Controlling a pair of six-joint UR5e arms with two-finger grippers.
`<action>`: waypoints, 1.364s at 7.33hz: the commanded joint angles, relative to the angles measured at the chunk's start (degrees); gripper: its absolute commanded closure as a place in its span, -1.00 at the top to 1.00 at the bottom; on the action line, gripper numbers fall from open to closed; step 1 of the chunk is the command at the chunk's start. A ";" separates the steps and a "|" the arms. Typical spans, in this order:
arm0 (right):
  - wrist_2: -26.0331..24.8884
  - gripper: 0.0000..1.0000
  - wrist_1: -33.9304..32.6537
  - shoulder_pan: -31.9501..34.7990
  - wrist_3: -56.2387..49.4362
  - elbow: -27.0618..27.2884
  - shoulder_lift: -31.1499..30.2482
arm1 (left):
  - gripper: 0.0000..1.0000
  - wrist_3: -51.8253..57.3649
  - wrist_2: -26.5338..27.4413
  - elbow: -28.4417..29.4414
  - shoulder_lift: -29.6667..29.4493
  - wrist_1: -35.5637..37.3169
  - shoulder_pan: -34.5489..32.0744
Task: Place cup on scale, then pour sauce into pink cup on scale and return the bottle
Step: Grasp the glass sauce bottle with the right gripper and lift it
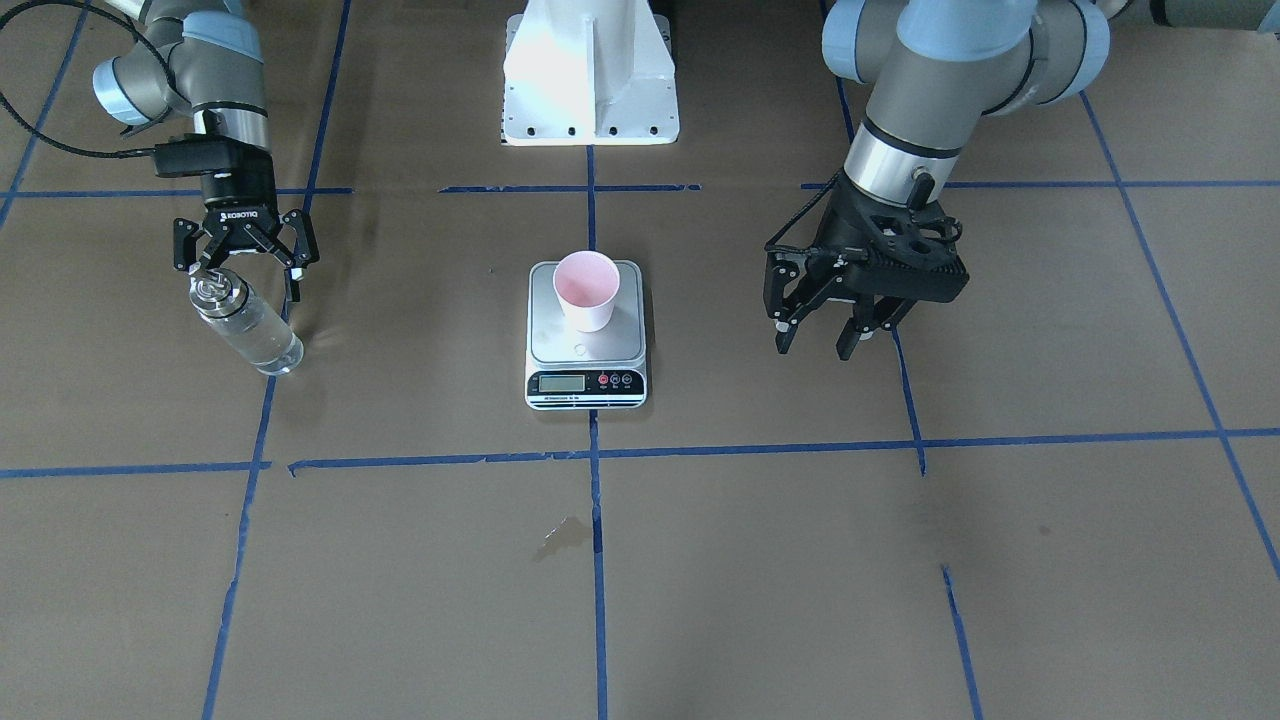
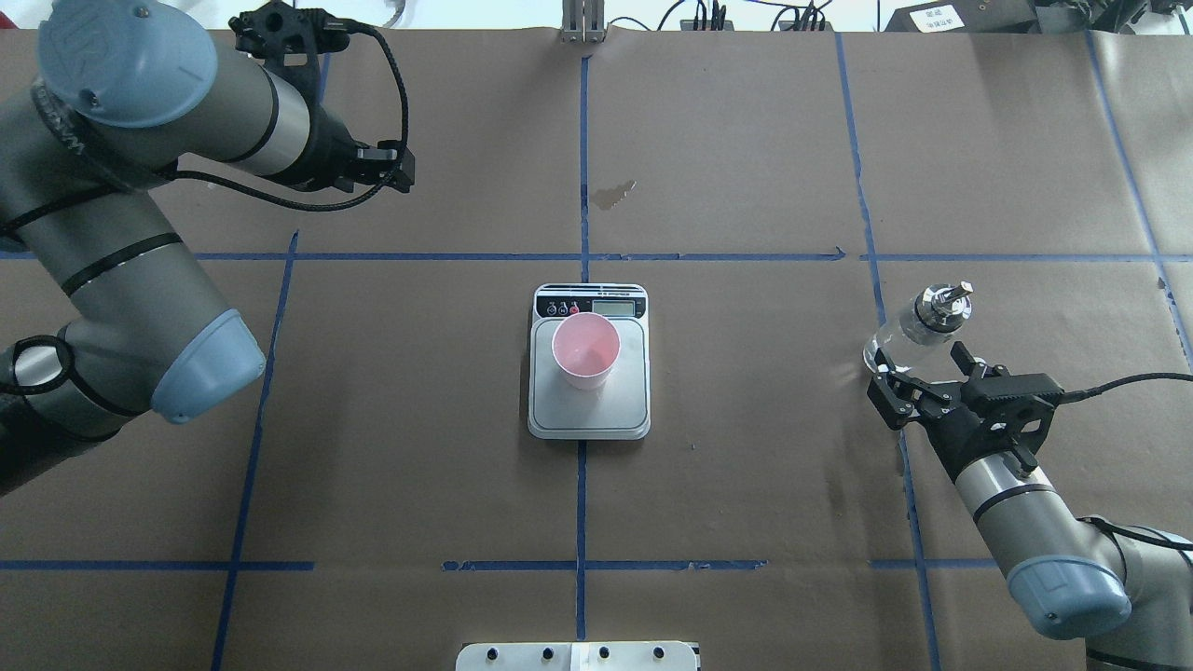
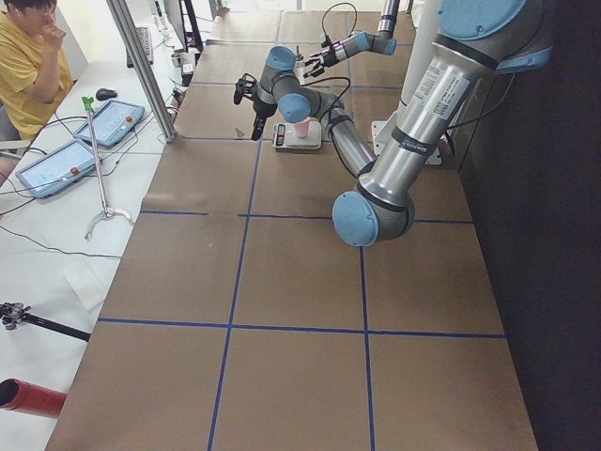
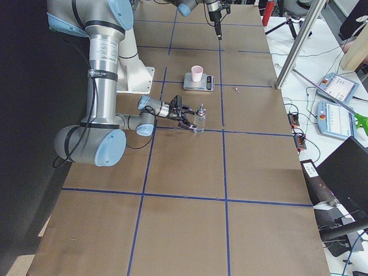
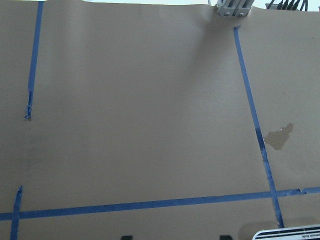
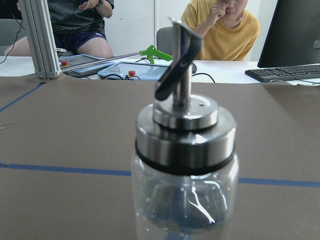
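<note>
1. Front-facing: the small tapered pink paper cup [image 1: 587, 290] sits on the flat silver-topped kitchen scale [image 1: 560, 345], so that step looks done. The clear glass bottle with a silver pourer cap [image 1: 245, 325] stands upright on the table, well off to the side. The right gripper [image 1: 248, 275] is just behind it, fingers spread and clamped on nothing. The left gripper [image 1: 815, 345] hangs spread and empty too.
2. Overhead: better for alignment, though I can't tell if the right fingertips reach past the bottle. Closing off-centre could shove it over.
3. Exterior left: everything's tiny, no help on fingers.
4. Exterior right: only this one gives height. The gripper looks level with the glass body, not the cap.
5. Left wrist: just brown paper [image 5: 150, 100], blue tape [image 5: 150, 205] and a dark stain [image 5: 279, 137], with a scale corner peeking in.
6. Right wrist: the bottle with its angled spout [image 6: 177, 60] stands mid-frame. Slick glass, light cup — a slip or a bump while pouring would tip the cup or wet the scale.
</note>
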 commanded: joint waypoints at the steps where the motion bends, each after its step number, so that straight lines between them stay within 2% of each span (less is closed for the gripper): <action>1: -0.02 0.99 0.00 0.82 -0.19 -0.81 -0.05 | 0.33 0.00 0.00 0.10 -0.07 0.18 0.00; 6: 0.59 0.97 0.09 3.72 -1.50 -5.21 4.78 | 0.34 -0.09 0.09 0.01 -0.24 2.20 0.00; 7: 0.59 0.88 0.09 3.72 -1.59 -5.21 4.87 | 0.34 -0.09 0.09 0.01 -0.24 2.20 0.08; 8: 0.59 0.53 0.09 3.81 -1.59 -5.21 4.96 | 0.34 -0.09 0.09 0.01 -0.24 2.20 0.00; 9: 0.59 -0.20 0.18 3.81 -1.68 -5.21 5.13 | 0.34 -0.09 0.09 -0.07 -0.24 2.20 0.00; 10: 0.68 -0.68 2.18 4.33 -3.42 -5.21 5.14 | 0.34 -0.09 0.09 -0.08 -0.24 2.20 0.08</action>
